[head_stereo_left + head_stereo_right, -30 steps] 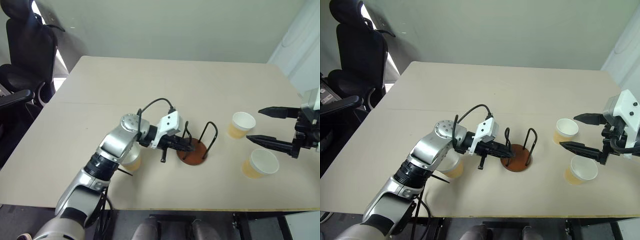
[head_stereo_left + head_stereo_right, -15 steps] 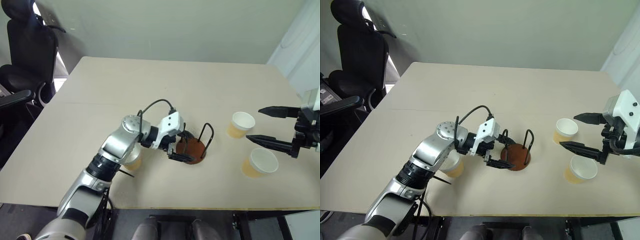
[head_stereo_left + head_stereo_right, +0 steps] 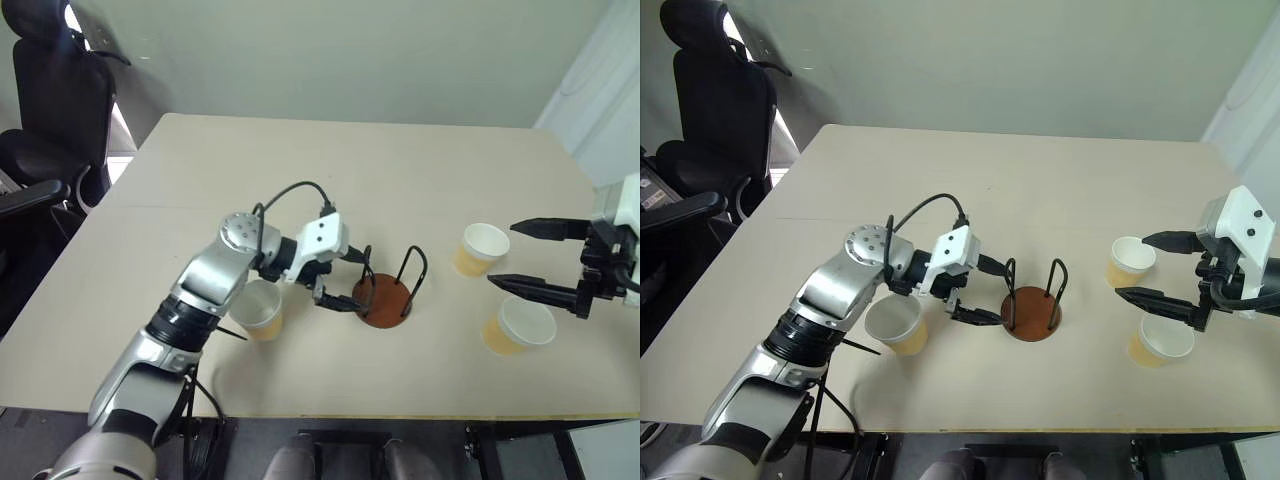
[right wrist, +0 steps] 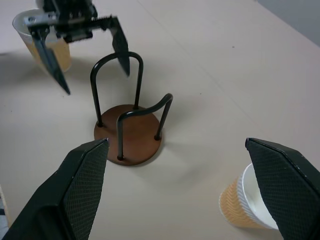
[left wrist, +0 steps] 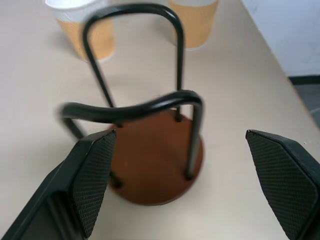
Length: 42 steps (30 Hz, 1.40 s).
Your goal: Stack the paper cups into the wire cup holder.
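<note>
The wire cup holder [image 3: 383, 300], a reddish-brown disc with two black wire loops, stands upright mid-table with nothing inside it. My left gripper [image 3: 355, 283] is open just left of it, with its fingers apart from the wires and holding nothing. One paper cup [image 3: 258, 308] stands upright under my left forearm. Two more paper cups [image 3: 483, 248] [image 3: 518, 325] stand upright on the right. Above and between them, my right gripper [image 3: 502, 255] hovers open and empty. The right wrist view shows the holder [image 4: 129, 135] with the left gripper [image 4: 82, 45] beyond it.
The beige table [image 3: 330, 170] ends close to me along its front edge [image 3: 330, 417]. A black office chair [image 3: 50, 90] stands off the far left corner. A black cable [image 3: 295, 195] loops over my left wrist.
My left gripper has opened, let go of the holder's wire loop and drawn back to the left. The holder stays upright in place. My right arm has moved only slightly.
</note>
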Tool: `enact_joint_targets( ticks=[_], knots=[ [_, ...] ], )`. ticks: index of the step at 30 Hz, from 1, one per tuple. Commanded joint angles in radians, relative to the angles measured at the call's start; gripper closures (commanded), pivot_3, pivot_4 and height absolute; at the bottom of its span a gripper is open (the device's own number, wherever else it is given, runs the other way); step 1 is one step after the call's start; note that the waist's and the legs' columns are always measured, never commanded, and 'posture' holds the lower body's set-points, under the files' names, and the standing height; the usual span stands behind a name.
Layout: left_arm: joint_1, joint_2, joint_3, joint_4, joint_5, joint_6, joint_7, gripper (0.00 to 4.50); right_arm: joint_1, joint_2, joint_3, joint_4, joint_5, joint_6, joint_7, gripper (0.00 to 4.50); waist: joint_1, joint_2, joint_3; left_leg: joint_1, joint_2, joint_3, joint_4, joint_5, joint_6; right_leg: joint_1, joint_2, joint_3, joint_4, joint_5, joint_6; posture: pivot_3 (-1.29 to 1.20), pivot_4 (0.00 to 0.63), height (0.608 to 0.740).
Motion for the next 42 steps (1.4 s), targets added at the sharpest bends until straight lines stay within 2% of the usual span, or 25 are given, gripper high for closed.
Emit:
enact_joint_targets(
  ticks=[1, 13, 17, 23, 28, 34, 42],
  knots=[
    [-0.032, 0.018, 0.049, 0.0, -0.003, -0.031, 0.001, 0.04, -0.032, -0.011, 0.012, 0.004, -0.009, -0.025, -0.009, 0.0, 0.0, 0.0, 0.0, 0.0, 0.0, 0.0, 0.0, 0.0, 0.0, 0.0, 0.0, 0.0, 0.0, 0.0, 0.0, 0.0, 0.15, 0.74],
    [-0.043, 0.159, 0.196, -0.023, -0.081, 0.028, -0.031, 0.04, -0.145, -0.007, 0.145, 0.101, -0.095, -0.124, 0.002, 0.0, -0.006, 0.0, 0.0, -0.001, 0.0, -0.001, 0.0, 0.0, 0.001, 0.0, 0.0, 0.0, -0.001, 0.0, 0.0, 0.0, 0.15, 0.74],
    [-0.067, 0.15, 0.262, -0.04, -0.151, 0.103, 0.006, 0.04, -0.208, -0.008, 0.279, 0.19, -0.179, -0.176, 0.026, 0.0, -0.006, 0.0, 0.0, -0.001, 0.0, -0.001, 0.0, 0.0, 0.001, 0.0, 0.0, 0.0, -0.001, 0.0, 0.0, 0.0, 0.15, 0.74],
    [-0.04, 0.17, 0.276, -0.09, -0.189, 0.142, 0.011, 0.04, -0.27, -0.051, 0.476, 0.331, -0.397, -0.314, 0.097, 0.0, -0.007, 0.0, 0.0, -0.001, 0.0, -0.001, 0.0, -0.001, 0.001, -0.001, 0.0, 0.0, -0.001, 0.0, 0.0, 0.0, 0.15, 0.74],
    [0.007, 0.214, 0.299, -0.154, -0.251, 0.159, -0.042, 0.04, -0.36, -0.012, 0.576, 0.454, -0.511, -0.387, 0.134, 0.0, -0.016, 0.0, 0.0, -0.001, 0.0, -0.001, -0.001, -0.001, 0.001, -0.001, 0.0, 0.0, -0.001, 0.0, 0.0, 0.0, 0.15, 0.74],
    [0.026, 0.251, 0.303, -0.16, -0.261, 0.151, -0.044, 0.04, -0.449, 0.047, 0.65, 0.562, -0.607, -0.452, 0.176, 0.0, -0.016, 0.0, 0.0, -0.001, 0.0, -0.001, -0.001, -0.001, 0.001, -0.001, 0.0, 0.0, -0.001, 0.0, 0.0, 0.0, 0.15, 0.74],
    [0.04, 0.266, 0.31, -0.17, -0.263, 0.156, -0.026, 0.04, -0.506, 0.101, 0.703, 0.662, -0.704, -0.528, 0.225, 0.0, -0.017, 0.0, 0.0, -0.002, 0.0, -0.001, -0.001, -0.001, 0.001, -0.002, -0.001, 0.0, -0.001, 0.0, 0.0, 0.0, 0.15, 0.74]
  ],
)
